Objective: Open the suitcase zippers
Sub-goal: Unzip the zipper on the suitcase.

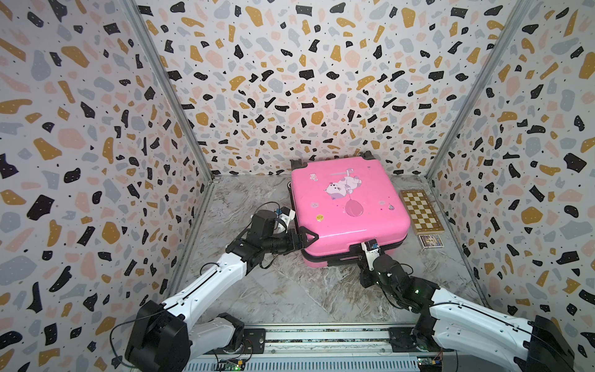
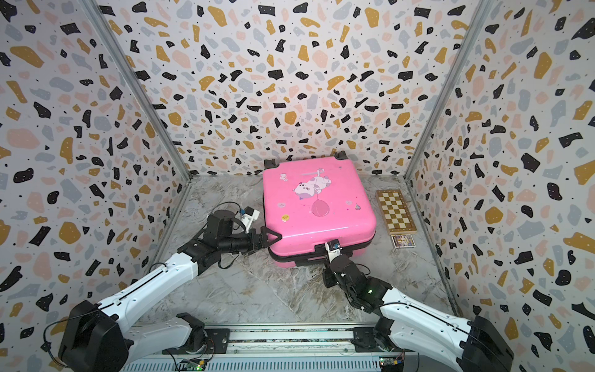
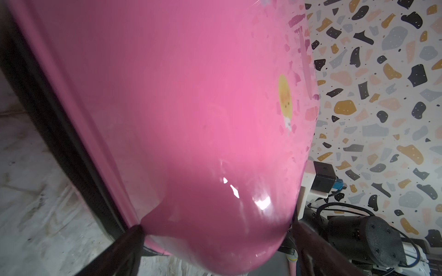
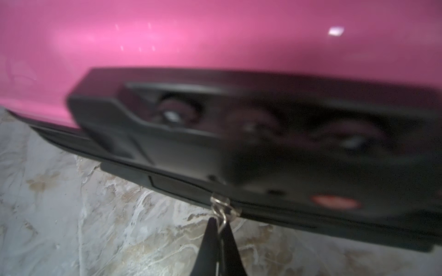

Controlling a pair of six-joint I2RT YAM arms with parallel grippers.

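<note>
Left gripper [image 1: 308,239] spread wide, straddling a corner of the pink suitcase [image 1: 347,206]. Its fingers [image 3: 129,241] seem to touch the shell, but the blur leaves that unsure. Right gripper [image 4: 221,230] pressed together, pinching the metal zipper pull [image 4: 221,206] at its tips, on the black zipper band [image 4: 172,184] just below the black lock block [image 4: 215,133]. Suitcase lies flat on the marble table [image 1: 289,290], ahead of both grippers.

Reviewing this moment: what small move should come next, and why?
Probably the right tool should draw the pull along the zipper, keeping its grip. It is shut on the pull's metal ring at the near edge of the suitcase, whose lid lies down. The left tool straddles a near corner with jaws wide, placed to steady the case.
</note>
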